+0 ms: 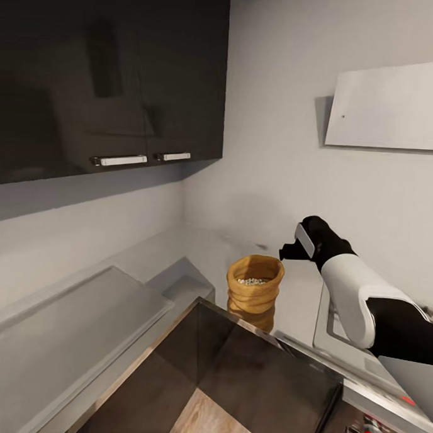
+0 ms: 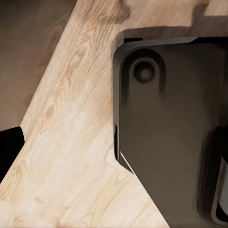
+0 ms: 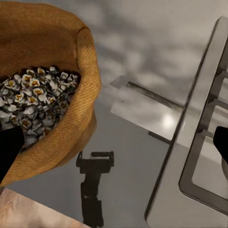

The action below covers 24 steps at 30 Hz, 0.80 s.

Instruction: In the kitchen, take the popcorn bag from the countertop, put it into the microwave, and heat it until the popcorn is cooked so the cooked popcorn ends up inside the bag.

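Pale grey countertop is bearing the crumpled tan popcorn bag, ungrasped; right gripper is hovering beside it, apparently spread; microwaving remains.

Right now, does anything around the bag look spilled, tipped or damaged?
Nothing stands out. The popcorn bag stands upright on the countertop, its rim open, the popcorn heaped inside with none scattered. The right gripper hovers beside the rim.
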### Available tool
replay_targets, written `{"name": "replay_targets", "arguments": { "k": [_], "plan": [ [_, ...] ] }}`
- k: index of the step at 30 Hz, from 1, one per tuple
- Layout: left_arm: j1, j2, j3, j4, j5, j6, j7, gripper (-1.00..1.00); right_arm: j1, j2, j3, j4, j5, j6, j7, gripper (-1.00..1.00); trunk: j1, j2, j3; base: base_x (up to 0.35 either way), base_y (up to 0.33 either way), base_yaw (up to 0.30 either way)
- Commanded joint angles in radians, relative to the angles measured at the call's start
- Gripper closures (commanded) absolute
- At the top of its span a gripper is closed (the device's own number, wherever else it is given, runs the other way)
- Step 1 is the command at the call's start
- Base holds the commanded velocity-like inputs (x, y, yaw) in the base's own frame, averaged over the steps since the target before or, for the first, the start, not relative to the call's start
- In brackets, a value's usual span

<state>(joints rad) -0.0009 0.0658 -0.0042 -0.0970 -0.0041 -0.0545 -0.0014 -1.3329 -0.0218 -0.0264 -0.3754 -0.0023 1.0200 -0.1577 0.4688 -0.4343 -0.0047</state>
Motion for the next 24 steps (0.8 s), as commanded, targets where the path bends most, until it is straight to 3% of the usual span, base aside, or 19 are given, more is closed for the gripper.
{"name": "replay_targets", "arguments": {
  "k": [1,10,24],
  "plan": [
    [0.0,0.0,0.0,0.0,0.0,-0.003,0.0,-1.0,0.0,0.001,-0.003,0.006,-0.001,0.003,-0.003,-1.0,0.0,-0.001,0.0,0.0,0.0,0.003],
    [-0.001,0.0,0.0,0.0,0.0,-0.003,0.0,-1.0,0.0,0.021,-0.004,0.022,-0.002,0.003,0.0,-1.0,0.0,-0.001,0.0,0.0,0.0,0.018],
    [0.0,0.0,0.0,0.0,0.0,-0.003,0.0,-1.0,0.0,0.025,-0.016,0.064,-0.004,0.003,-0.002,-1.0,0.0,-0.001,0.0,0.04,0.0,0.232]
  ]
}}
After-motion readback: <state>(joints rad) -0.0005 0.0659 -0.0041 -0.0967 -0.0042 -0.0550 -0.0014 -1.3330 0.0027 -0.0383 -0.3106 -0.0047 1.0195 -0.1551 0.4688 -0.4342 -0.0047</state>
